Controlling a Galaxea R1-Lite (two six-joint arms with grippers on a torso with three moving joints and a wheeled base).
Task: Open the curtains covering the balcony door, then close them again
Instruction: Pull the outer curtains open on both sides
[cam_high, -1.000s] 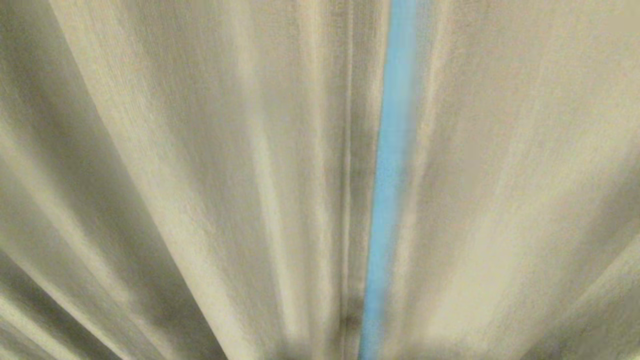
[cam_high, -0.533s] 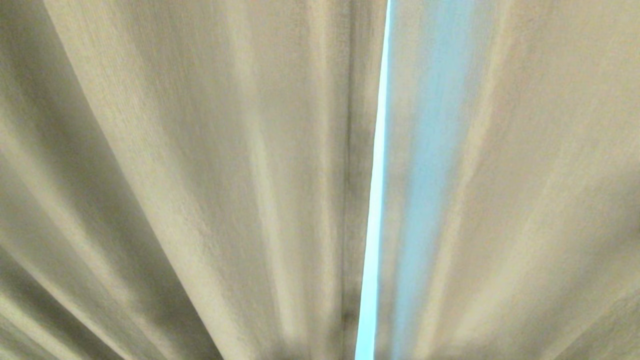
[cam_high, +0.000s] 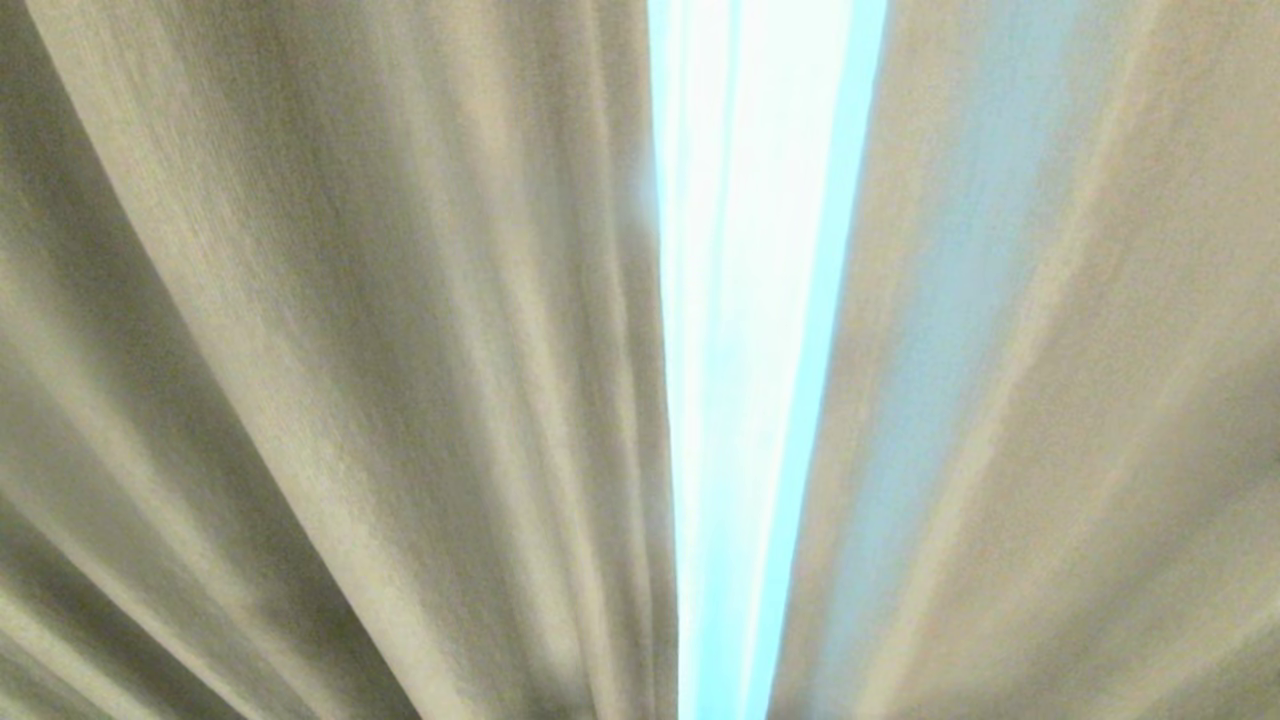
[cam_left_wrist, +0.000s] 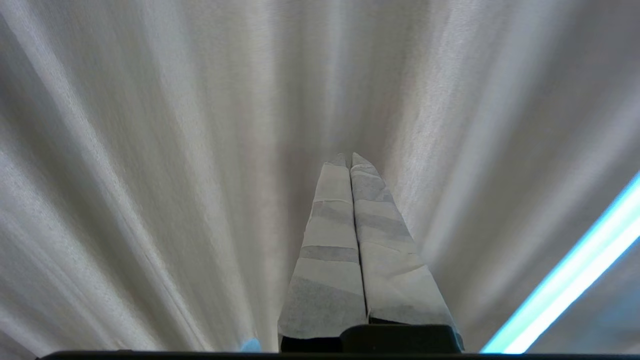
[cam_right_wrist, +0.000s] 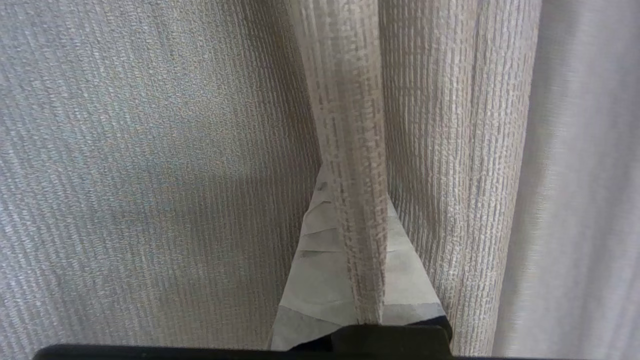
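Evidently the opening step is in hand: the curtains fill the head view, parted by a bright vertical gap just right of centre, through which the balcony door is probably hidden in glare. At lower centre of its wrist view, the right gripper pinches a fold of the woven drape between its taped fingers; the left gripper pinches the left curtain with the tips of its fingers pressed together. Next, I judge, the right arm must carry that fold sideways without slipping, widening the gap.
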